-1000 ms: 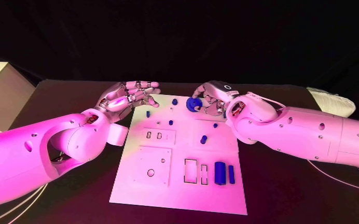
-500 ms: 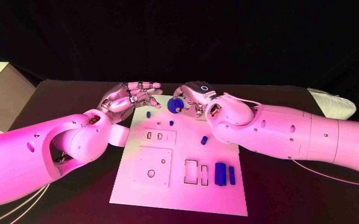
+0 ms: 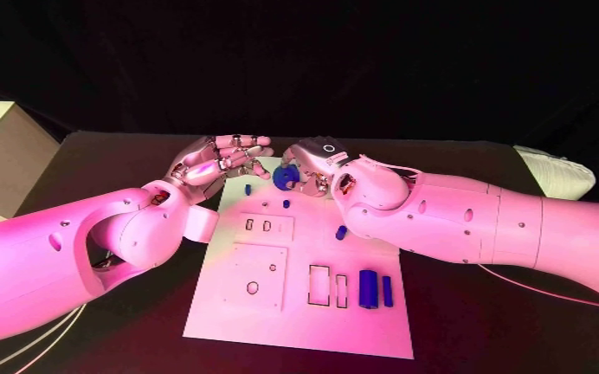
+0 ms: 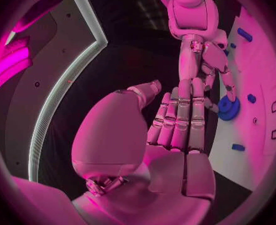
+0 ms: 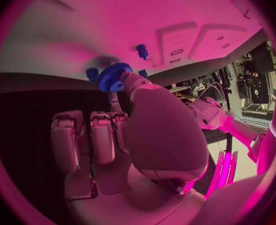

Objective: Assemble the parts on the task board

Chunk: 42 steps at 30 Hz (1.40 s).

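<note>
— Over the far end of the task board (image 3: pixel 299 305), what's the right hand (image 3: pixel 318 164) doing?
— Pinching a blue gear (image 3: pixel 286 177) at its fingertips; the gear half hides a peg behind it.
— And the left hand (image 3: pixel 215 160)?
— Fingers loosely curled, holding nothing, just beside the board's far left corner

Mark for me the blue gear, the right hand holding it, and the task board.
blue gear (image 3: pixel 286 177): head view, on its toothed face.
right hand (image 3: pixel 322 164): head view, on the back of the hand.
task board (image 3: pixel 274 322): head view, on a bare near part of the white plate.
</note>
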Each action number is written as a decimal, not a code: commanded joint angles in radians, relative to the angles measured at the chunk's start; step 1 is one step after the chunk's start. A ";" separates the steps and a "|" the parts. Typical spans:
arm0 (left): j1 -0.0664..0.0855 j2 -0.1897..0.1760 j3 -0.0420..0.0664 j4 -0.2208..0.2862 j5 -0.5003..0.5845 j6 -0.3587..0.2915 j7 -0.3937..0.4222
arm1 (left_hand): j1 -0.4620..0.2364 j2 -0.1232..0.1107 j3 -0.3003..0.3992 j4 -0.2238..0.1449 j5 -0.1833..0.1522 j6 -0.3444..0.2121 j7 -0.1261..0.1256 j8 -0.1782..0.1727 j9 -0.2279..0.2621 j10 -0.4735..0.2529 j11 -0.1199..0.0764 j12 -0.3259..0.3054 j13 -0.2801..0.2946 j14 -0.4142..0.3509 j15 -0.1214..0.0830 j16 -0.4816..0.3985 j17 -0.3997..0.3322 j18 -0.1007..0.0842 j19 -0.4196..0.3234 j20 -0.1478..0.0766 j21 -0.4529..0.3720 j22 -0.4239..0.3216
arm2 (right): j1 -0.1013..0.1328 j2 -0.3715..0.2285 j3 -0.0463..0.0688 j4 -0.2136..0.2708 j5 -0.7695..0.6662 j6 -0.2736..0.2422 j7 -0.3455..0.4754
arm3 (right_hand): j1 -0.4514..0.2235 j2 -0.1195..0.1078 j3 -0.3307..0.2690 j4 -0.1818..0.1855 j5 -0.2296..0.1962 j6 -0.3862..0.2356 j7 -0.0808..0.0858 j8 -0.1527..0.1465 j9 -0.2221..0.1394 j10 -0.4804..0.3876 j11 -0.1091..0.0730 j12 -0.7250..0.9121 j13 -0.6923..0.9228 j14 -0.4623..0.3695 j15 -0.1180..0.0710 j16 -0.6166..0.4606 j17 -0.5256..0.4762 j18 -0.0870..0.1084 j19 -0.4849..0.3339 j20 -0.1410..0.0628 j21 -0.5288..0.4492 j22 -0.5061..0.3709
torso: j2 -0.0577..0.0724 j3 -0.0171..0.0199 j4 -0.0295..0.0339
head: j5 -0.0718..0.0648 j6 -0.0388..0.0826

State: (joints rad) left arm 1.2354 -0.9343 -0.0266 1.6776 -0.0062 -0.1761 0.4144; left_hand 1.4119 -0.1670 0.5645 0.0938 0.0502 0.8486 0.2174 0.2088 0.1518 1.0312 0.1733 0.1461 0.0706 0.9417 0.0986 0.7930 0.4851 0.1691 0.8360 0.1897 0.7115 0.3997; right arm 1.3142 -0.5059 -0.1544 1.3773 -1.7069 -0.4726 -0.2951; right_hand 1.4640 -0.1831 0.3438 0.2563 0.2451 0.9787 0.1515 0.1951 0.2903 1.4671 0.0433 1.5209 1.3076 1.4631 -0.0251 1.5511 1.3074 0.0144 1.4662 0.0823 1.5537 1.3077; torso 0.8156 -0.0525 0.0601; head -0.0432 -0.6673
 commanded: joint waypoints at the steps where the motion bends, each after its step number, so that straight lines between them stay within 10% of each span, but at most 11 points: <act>1: 0.001 0.002 0.001 0.001 -0.003 0.019 0.006 | -0.009 0.003 0.002 -0.005 0.000 -0.009 0.024 -0.003 -0.002 -0.006 -0.002 -0.001 -0.001 -0.005 0.001 0.004 -0.002 0.009 -0.006 0.001 0.005 0.001 | -0.004 0.004 -0.001 -0.006 -0.023 0.035 -0.007 | -0.006 0.005 0.004 0.001 -0.001 0.057 -0.032 0.023 0.018 0.069 -0.005 -0.003 0.215 0.097 -0.007 0.000 0.218 -0.008 0.089 -0.005 -0.002 0.243 | -0.001 0.0004 0.0004 | 0.004 -0.005; 27: 0.001 0.002 0.001 0.002 -0.003 0.019 0.005 | -0.009 0.003 0.002 -0.005 0.000 -0.009 0.024 -0.003 -0.002 -0.006 -0.002 -0.001 -0.001 -0.005 0.001 0.004 -0.002 0.009 -0.006 0.001 0.005 0.001 | -0.022 0.031 -0.004 -0.045 -0.019 0.035 -0.010 | -0.028 -0.012 0.023 -0.001 -0.003 0.029 -0.020 0.005 0.012 0.059 0.004 -0.020 0.202 0.095 0.000 -0.004 0.211 -0.005 0.082 -0.001 -0.011 0.234 | -0.001 0.0028 -0.0022 | 0.006 -0.012; 35: 0.001 0.001 0.001 0.001 -0.003 0.019 0.004 | -0.009 0.003 0.002 -0.005 0.000 -0.009 0.024 -0.003 -0.002 -0.006 -0.002 -0.001 -0.001 -0.005 0.001 0.004 -0.002 0.009 -0.006 0.001 0.005 0.001 | -0.022 0.031 -0.004 -0.051 0.021 0.029 0.016 | -0.131 -0.032 0.013 0.032 -0.023 -0.046 0.004 -0.054 -0.006 0.033 0.027 -0.057 0.172 0.092 0.023 -0.009 0.202 0.001 0.067 0.021 -0.031 0.217 | -0.001 0.0032 -0.0015 | 0.006 -0.010; 42: 0.001 0.001 0.001 0.000 -0.003 0.020 0.001 | -0.014 0.005 0.006 -0.004 0.000 -0.009 0.025 -0.003 -0.002 -0.010 -0.001 0.002 -0.002 -0.008 0.003 0.008 -0.006 0.009 -0.016 0.003 0.015 0.008 | -0.022 0.027 -0.004 -0.048 0.045 0.031 0.033 | -0.255 -0.003 -0.027 0.034 0.002 -0.058 0.009 -0.075 -0.008 0.029 0.032 -0.063 0.170 0.092 0.028 -0.009 0.203 0.002 0.065 0.027 -0.035 0.214 | -0.001 0.0035 -0.0021 | 0.007 -0.011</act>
State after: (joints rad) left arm 1.2355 -0.9348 -0.0266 1.6760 -0.0063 -0.1743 0.4124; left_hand 1.4066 -0.1617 0.5687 0.0896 0.0502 0.8486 0.2175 0.2088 0.1504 1.0312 0.1733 0.1461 0.0690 0.9381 0.1021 0.7972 0.4796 0.1690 0.8253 0.1929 0.7231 0.4071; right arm 1.2930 -0.4781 -0.1580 1.3266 -1.6825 -0.4590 -0.2866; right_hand 1.2169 -0.1883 0.3201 0.2912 0.2429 0.9256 0.1601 0.1232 0.2826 1.4660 0.0710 1.4628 1.3081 1.4646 -0.0053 1.5451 1.3081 0.0145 1.4662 0.1042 1.5218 1.3076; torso 0.8148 -0.0490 0.0583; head -0.0366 -0.6773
